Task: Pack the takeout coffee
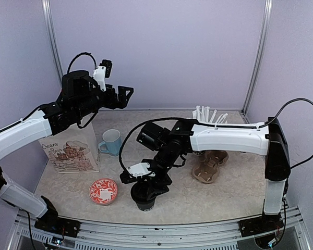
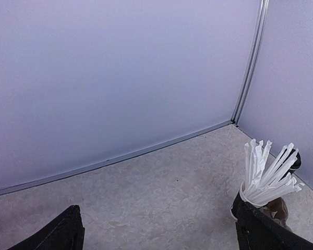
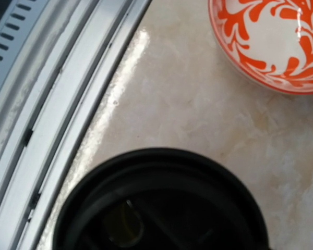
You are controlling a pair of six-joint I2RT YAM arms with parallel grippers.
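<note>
The takeout coffee, a small black cup with its round black lid on, stands near the table's front edge. My right gripper is right on top of it, pointing down. In the right wrist view the black lid fills the bottom of the frame with its sip hole showing. My own fingers do not show there, so I cannot tell how the jaws stand. My left gripper is held high at the back left, open and empty. In the left wrist view its fingers are wide apart.
A printed paper bag stands at the left with a light blue mug beside it. A red-and-white bowl lies left of the coffee. A black cup of white straws and a cardboard cup carrier are at the right.
</note>
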